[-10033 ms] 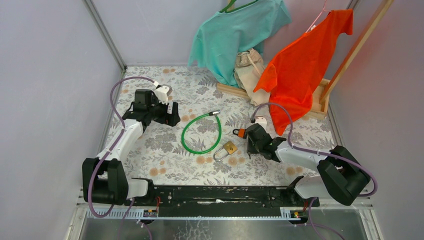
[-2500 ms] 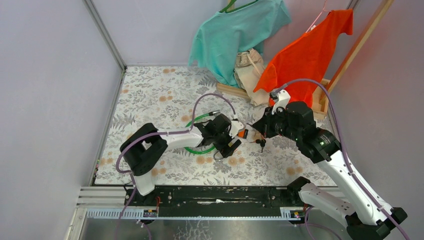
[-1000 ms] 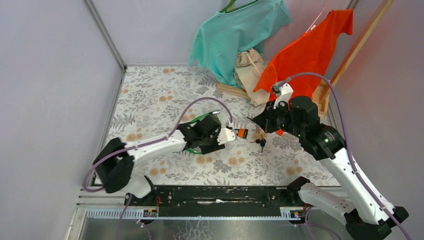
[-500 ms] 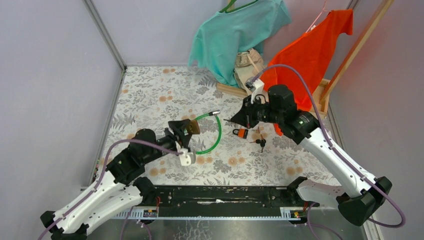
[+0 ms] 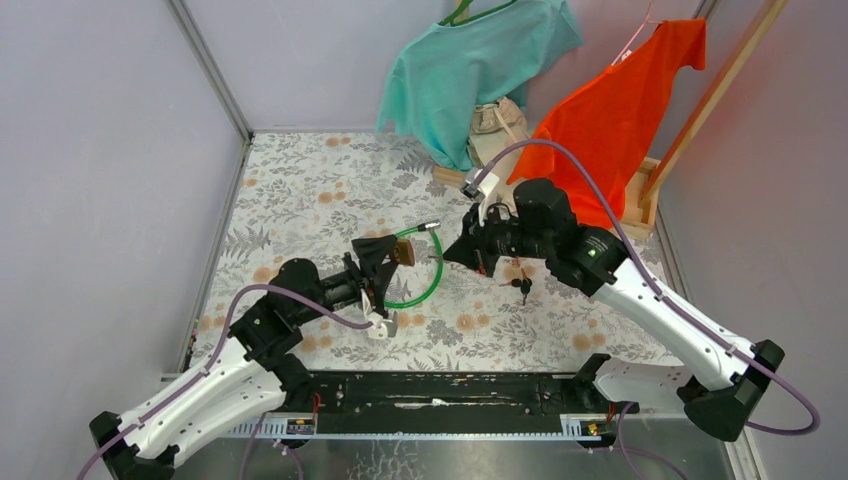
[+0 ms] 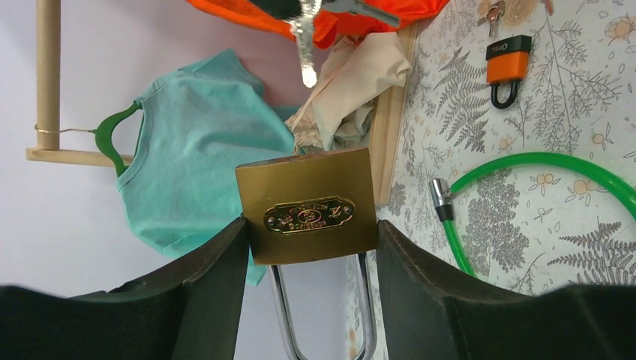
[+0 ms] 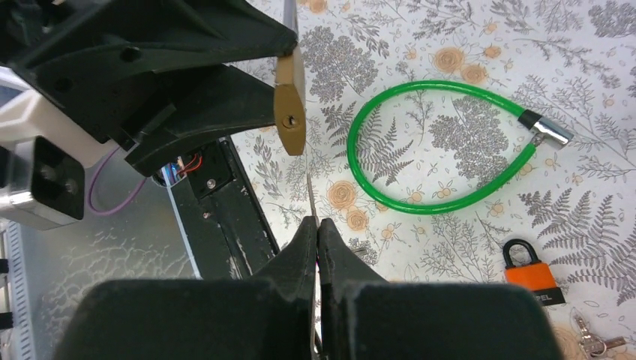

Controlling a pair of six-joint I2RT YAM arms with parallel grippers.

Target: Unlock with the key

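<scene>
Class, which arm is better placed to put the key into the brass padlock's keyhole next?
Right. Its jaws pinch the key, lined up just short of the keyhole in the brass padlock. The left arm has its jaws clamped on that padlock, raised, so it should only steady it.

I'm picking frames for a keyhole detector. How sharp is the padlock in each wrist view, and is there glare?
Left wrist: brass padlock sharp, evenly lit; the key above it soft, with a white glint at its tip. Right wrist: keyhole clear, the near fingers dark and blurred.
</scene>
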